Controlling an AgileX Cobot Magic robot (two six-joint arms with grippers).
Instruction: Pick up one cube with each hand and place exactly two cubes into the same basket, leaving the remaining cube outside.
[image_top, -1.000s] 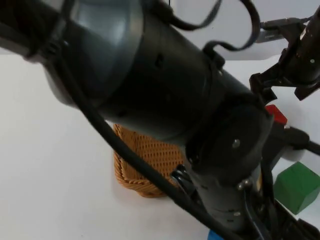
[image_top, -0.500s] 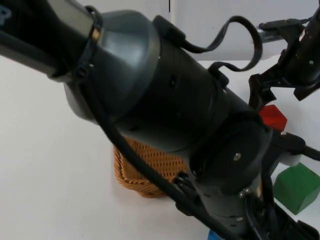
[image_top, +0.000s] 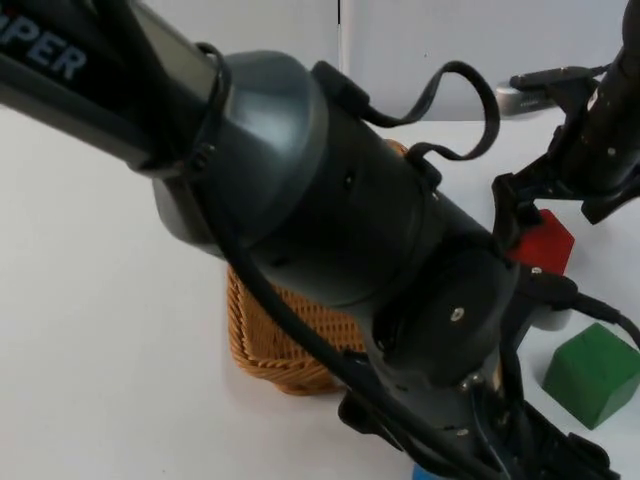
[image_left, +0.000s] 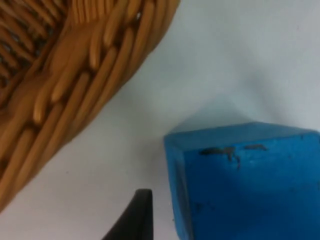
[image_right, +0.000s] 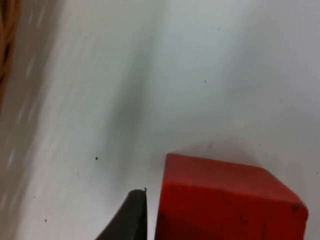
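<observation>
white table (image_top: 90, 300), basket (image_top: 270, 340), red cube (image_top: 545, 243), green cube (image_top: 592, 375), blue cube (image_left: 250, 185)

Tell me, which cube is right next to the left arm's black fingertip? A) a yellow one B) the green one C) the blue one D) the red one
C: in the left wrist view the blue cube sits on the table right beside the black fingertip, near the woven basket.

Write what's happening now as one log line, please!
left claw beside blue cube, near basket | right claw beside red cube | green cube on table | basket: no cubes seen inside
</observation>
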